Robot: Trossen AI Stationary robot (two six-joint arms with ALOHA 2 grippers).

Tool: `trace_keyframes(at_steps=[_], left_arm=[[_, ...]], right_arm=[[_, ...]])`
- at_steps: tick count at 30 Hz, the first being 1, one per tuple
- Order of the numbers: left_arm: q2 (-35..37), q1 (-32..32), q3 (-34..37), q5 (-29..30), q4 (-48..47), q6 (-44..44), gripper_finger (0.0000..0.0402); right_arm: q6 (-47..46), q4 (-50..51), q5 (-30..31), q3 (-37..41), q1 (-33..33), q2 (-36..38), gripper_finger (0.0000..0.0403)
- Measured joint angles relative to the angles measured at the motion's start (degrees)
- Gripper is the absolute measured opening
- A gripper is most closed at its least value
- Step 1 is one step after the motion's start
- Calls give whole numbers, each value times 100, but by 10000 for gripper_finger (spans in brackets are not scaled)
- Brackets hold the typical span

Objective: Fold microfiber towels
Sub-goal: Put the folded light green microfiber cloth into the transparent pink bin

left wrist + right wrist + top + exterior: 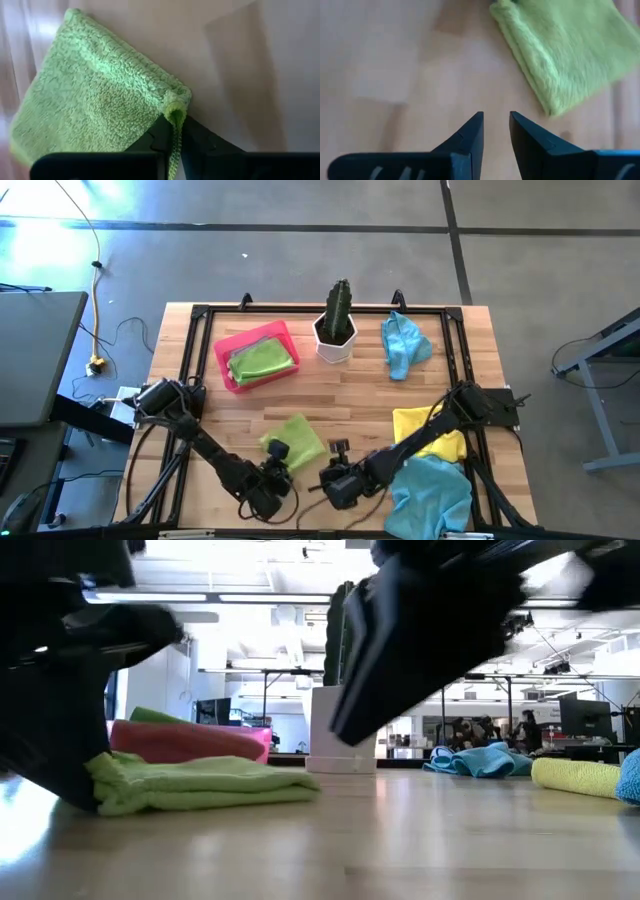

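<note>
Left to right across the pale wooden counter [350,390], we first meet the rigid pink rectangular tray [222,358], which holds a folded lime-green microfiber towel [262,358]. Nearer the front edge lies a second lime-green microfiber towel [297,438], doubled over on the wood; in the low view it rests in flat layers [200,785].

The left fingers [176,131] are pinched shut on one corner of this towel, the fabric bunching between the two dark tips. We judge the step in hand to be the next fold. To do it well, we would lift the gripped corner only enough to clear the layer below, carry it straight across to the opposite edge, and lay it down with the edges matched before letting go, so the lower layer is not dragged askew.

The right fingers [496,131] stand partly parted just beside the towel's edge, touching nothing; only bare wood shows between them. They could press the far side of the towel to hold it steady during the fold.

Behind stands a white hexagonal pot with a dark green cactus [337,325]. Farther right lie a crumpled light-blue microfiber towel [404,345], a yellow microfiber towel [430,430] under the right arm, and a larger light-blue towel [432,492] at the front corner.
</note>
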State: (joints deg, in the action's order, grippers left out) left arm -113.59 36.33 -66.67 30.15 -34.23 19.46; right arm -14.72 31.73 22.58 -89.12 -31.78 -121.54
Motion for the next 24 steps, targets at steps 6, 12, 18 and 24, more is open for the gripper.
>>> trace_keyframes(at_steps=[6,12,18,24], left_arm=[[238,-3,19,-504,77,1252,37],[277,5,8,-765,144,1586,103],[283,10,-18,-594,-90,1538,169],[302,149,-467,-547,-1669,1575,190]], right_arm=[[722,-379,-301,0,532,0,87],[1326,-464,-1260,0,1074,0,87],[1690,-411,-2000,0,1488,0,87],[2046,-353,-2593,0,1704,0,87]])
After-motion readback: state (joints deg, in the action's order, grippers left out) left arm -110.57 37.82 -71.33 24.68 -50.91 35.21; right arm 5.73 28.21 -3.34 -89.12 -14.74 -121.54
